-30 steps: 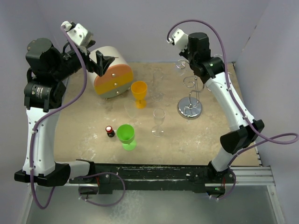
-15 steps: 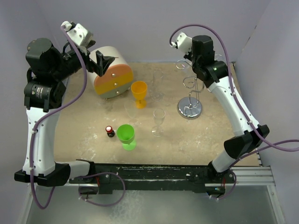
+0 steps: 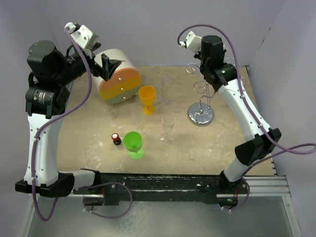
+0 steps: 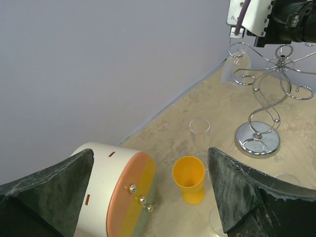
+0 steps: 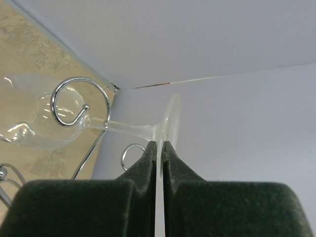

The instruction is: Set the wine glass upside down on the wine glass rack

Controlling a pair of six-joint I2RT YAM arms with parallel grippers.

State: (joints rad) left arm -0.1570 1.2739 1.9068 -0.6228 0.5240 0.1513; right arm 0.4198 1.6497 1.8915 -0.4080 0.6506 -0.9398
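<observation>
My right gripper [image 5: 159,144] is shut on the round foot of the clear wine glass [image 5: 118,126]. The glass's stem crosses a curled loop [image 5: 79,101] at the top of the wine glass rack, and its bowl lies beyond the loop. Whether the stem rests on the loop I cannot tell. From above, the right gripper [image 3: 201,61] hovers over the silver rack [image 3: 201,116] at the back right. The left wrist view shows the rack [image 4: 256,140] with the glass [image 4: 236,66] hanging at its top. My left gripper [image 4: 150,153] is open, raised at the back left and holding nothing.
A round white box [image 3: 118,76] with an orange and yellow front lies at the back left. An orange cup [image 3: 146,98], a green cup [image 3: 133,144], a small red-capped bottle [image 3: 116,139] and clear stemmed glasses [image 3: 168,128] stand mid-table.
The right wrist has shifted slightly right and back left above the rack, still gripping the glass. The left arm has not moved.
</observation>
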